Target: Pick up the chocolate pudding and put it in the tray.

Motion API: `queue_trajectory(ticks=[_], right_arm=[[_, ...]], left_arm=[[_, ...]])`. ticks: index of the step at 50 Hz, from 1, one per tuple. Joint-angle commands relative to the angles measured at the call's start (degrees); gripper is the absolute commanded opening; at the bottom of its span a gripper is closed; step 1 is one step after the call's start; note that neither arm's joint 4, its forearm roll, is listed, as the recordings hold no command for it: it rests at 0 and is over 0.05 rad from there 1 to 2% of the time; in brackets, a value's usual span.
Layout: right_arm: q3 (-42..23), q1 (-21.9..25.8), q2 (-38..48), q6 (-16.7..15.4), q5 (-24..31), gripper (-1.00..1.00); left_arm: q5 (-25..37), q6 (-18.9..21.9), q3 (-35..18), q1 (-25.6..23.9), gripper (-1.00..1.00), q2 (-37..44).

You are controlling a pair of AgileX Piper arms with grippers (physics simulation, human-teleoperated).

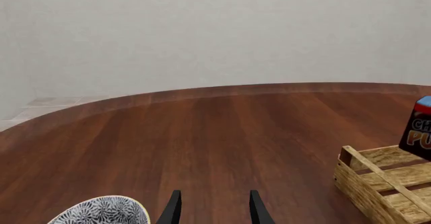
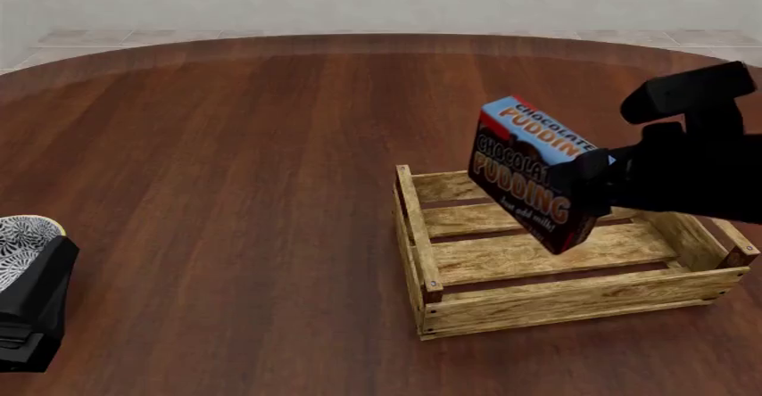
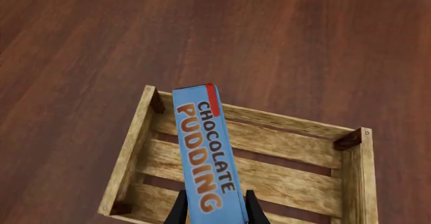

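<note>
Right arm comes in from the right side of the front view, wrist angled forward and down over the tray (image 2: 419, 235). Right gripper (image 3: 212, 206) is clamped on the chocolate pudding (image 2: 536, 171): in the right wrist view both black fingers (image 3: 180, 209) press against the carton's two broad faces, with its light blue edge face toward the camera.

The carton is off the table, held tilted in the air above the tray's interior, roughly over the middle slats. Dark brown front faces the camera in the front view, blue top up and to the rear. It is not touching the slats or walls as far as the front view shows.

Left arm is parked low at the left edge of the front view, well apart from the tray. Left gripper (image 1: 212, 209) points out across the wooden table (image 1: 202, 133), fingers parted with only bare tabletop between them, holding nothing. The white patterned bowl (image 1: 101, 213) sits just beside it. In the left wrist view the tray corner and part of the carton show at the far side.
</note>
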Motion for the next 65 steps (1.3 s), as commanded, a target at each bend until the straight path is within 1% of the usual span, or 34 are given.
queue_trajectory(ticks=[1, 18, 30, 32, 38, 46, 65], right_arm=[[1.28, 0.66, 1.15, 2.19, -2.69, -1.0], [2.25, 1.79, 3.32, 3.53, -5.85, -1.0], [2.38, 1.61, 5.66, 3.47, -7.46, -1.0], [2.65, 1.55, 6.05, 3.64, -8.08, -1.0], [3.24, 1.35, 7.1, 3.64, -9.2, -1.0], [3.42, 0.63, 8.21, 3.25, -9.88, -1.0], [4.15, 1.17, 11.16, 3.81, -12.9, -1.0]], left_arm=[[-0.15, 0.05, 0.0, 0.14, 1.0, 0.0], [-0.27, -0.13, 0.0, 0.3, 1.0, 0.0], [-0.13, -0.34, -0.05, 0.34, 1.0, 0.0], [1.58, -0.73, -1.82, 0.7, 1.0, 0.03], [-0.03, -1.15, -0.06, 0.84, 1.0, 0.01], [-0.31, -0.9, -0.01, 0.83, 1.0, 0.01], [-0.51, -0.64, -0.04, 1.06, 1.0, 0.02]])
